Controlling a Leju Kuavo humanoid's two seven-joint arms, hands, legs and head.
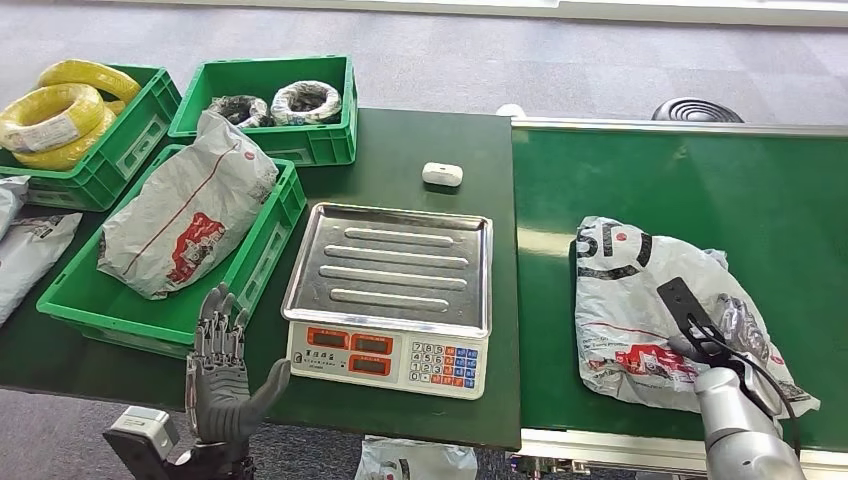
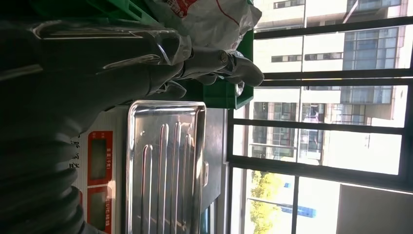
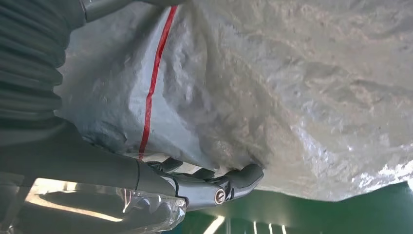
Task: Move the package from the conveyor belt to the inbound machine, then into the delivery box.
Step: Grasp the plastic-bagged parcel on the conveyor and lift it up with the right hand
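A grey plastic package (image 1: 640,300) with red and black print lies flat on the green conveyor belt (image 1: 700,170) at the right. My right hand (image 1: 722,338) rests on its near right part. In the right wrist view the fingers press against the bag's (image 3: 292,87) lower edge. The inbound machine, a scale (image 1: 390,355) with a steel tray (image 1: 400,228), sits empty in the middle. Left of it, a green delivery box (image 1: 268,245) holds another grey package (image 1: 185,215). My left hand (image 1: 222,375) hovers open at the table's near edge, fingers spread (image 2: 146,63).
Two green crates at the back left hold yellow cable coils (image 1: 60,115) and wrapped coils (image 1: 305,100). A small white device (image 1: 442,174) lies behind the scale. More grey bags (image 1: 25,250) lie at the far left, and another bag (image 1: 415,462) sits below the table's front edge.
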